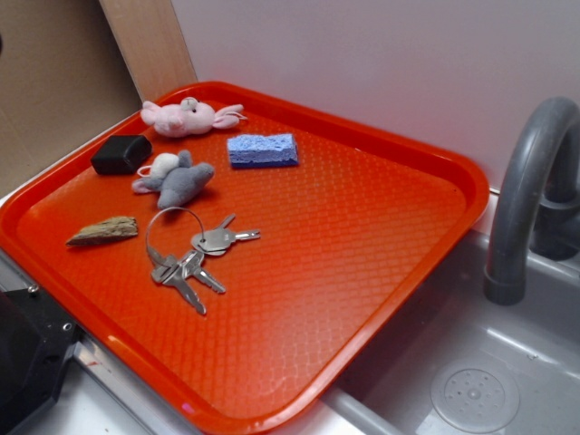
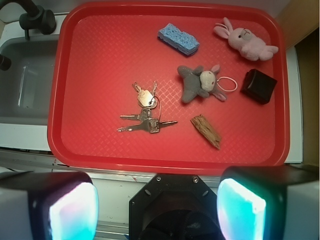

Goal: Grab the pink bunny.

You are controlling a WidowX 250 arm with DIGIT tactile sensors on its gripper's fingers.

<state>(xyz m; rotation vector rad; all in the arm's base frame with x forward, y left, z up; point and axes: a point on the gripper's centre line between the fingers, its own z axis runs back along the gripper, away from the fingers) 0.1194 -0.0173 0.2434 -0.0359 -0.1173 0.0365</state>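
The pink bunny (image 2: 244, 42) lies in a far corner of the red tray (image 2: 100, 75), its long axis slanted, ears pointing toward the blue sponge (image 2: 178, 40) and feet toward the black block (image 2: 258, 86). The pincer (image 2: 157, 205) hangs spread, well short of the tray.

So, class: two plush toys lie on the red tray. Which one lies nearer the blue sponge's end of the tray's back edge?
The pink bunny, pale pink with long ears, right by the back rim; the grey-and-white plush toy lies further in, beside the keys.
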